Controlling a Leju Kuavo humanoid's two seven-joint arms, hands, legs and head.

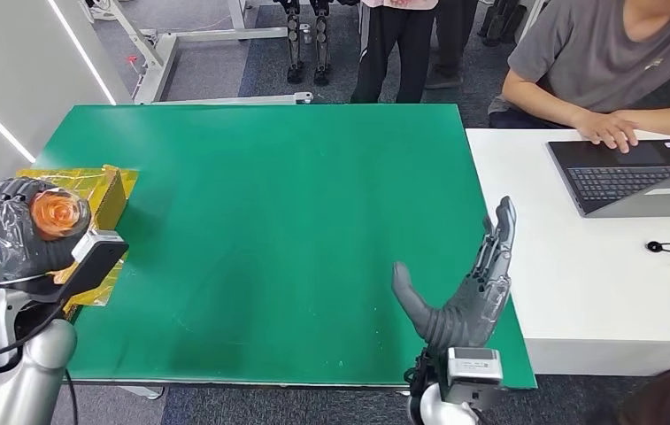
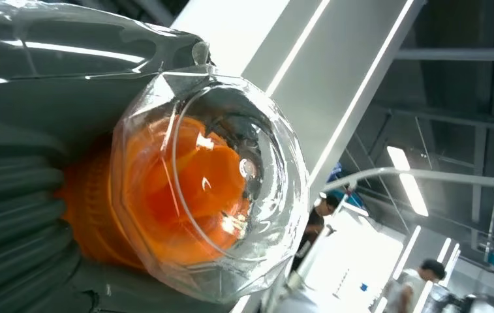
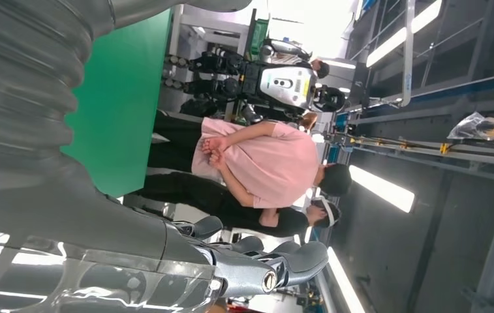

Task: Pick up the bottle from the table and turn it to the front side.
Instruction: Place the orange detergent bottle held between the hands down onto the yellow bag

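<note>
Gripping the clear-capped bottle (image 1: 55,212) in my left hand (image 1: 12,232) beside the green table (image 1: 269,204), I am holding my right hand (image 1: 468,288) empty, fingers spread flat.

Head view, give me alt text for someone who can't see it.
The left hand holds a bottle with an orange top under a clear cap, above the green table's left edge. The right hand is open over its right edge, near a laptop.
</note>
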